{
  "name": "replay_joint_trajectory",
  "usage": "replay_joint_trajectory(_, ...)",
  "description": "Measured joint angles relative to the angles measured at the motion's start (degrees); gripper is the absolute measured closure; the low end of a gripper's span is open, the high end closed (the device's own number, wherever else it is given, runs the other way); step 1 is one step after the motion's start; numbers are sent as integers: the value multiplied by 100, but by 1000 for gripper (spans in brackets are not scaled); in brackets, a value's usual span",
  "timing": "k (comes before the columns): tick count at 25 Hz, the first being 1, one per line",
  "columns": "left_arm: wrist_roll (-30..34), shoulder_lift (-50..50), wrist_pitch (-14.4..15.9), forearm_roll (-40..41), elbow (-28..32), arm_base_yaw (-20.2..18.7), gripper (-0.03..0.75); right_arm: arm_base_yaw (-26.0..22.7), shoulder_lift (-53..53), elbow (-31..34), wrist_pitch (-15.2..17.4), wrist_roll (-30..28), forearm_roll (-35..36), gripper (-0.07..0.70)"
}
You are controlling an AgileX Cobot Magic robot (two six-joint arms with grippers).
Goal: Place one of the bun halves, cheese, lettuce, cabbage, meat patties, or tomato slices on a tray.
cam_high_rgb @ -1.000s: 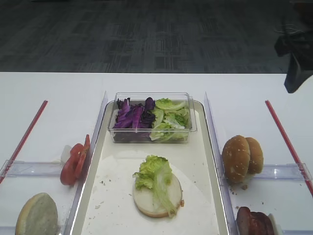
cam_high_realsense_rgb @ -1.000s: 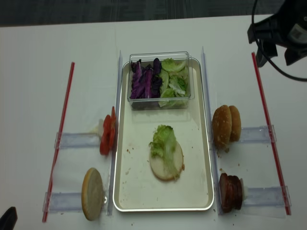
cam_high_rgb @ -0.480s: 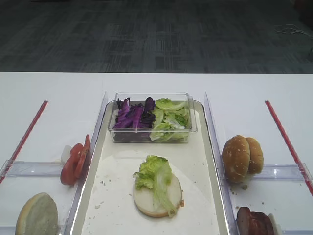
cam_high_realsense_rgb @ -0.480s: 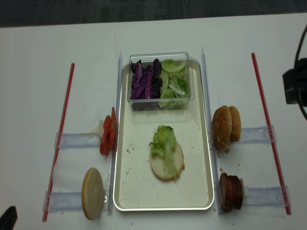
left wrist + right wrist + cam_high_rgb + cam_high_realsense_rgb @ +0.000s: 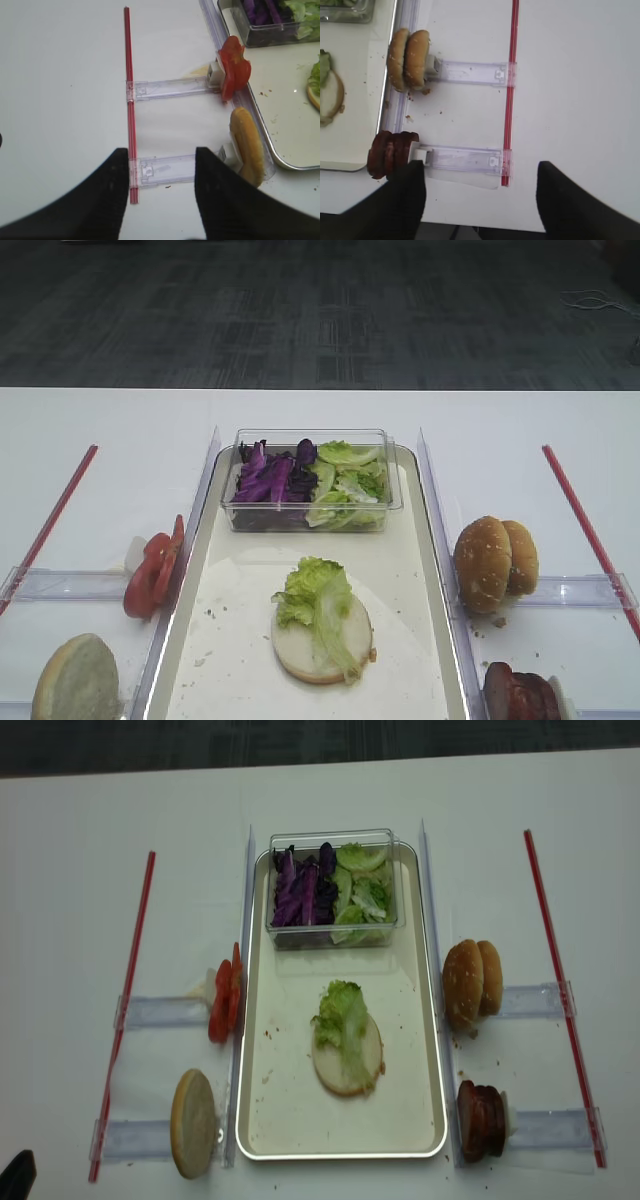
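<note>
Long silver metal tray (image 5: 255, 1120) on white table (image 5: 70, 870), one pale bun half with ruffled green lettuce (image 5: 342, 1020) on it.

Clear plastic tub (image 5: 333, 838) at tray's far end, purple shredded cabbage (image 5: 300, 885) left inside. Right of tray: two sesame-seeded bun domes (image 5: 471, 982), dark reddish-brown meat patties (image 5: 390, 152) nearer. Left of tray: red tomato slices (image 5: 233, 72), another bun half (image 5: 247, 145) nearer. Right gripper (image 5: 480, 200) spread wide, holding nothing, away from patties. Left gripper (image 5: 160, 192) likewise apart, empty.
</note>
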Motion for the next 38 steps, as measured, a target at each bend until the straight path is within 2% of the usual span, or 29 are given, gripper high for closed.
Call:
replay_joint_trajectory(16,0,0,0,0,0,0,419,0,-2961,1204,104,0,-122,140)
replay_joint_trajectory(22,0,0,0,0,0,0,419,0,-3534,1662,134,-37,-122,140)
replay_joint_trajectory(31,0,0,0,10,0,0,419,0,-3872,1708,149,-265,-122,140)
replay_joint_trajectory(38,0,0,0,10,0,0,419,0,-3880,1885,-447,-329,-135,140)
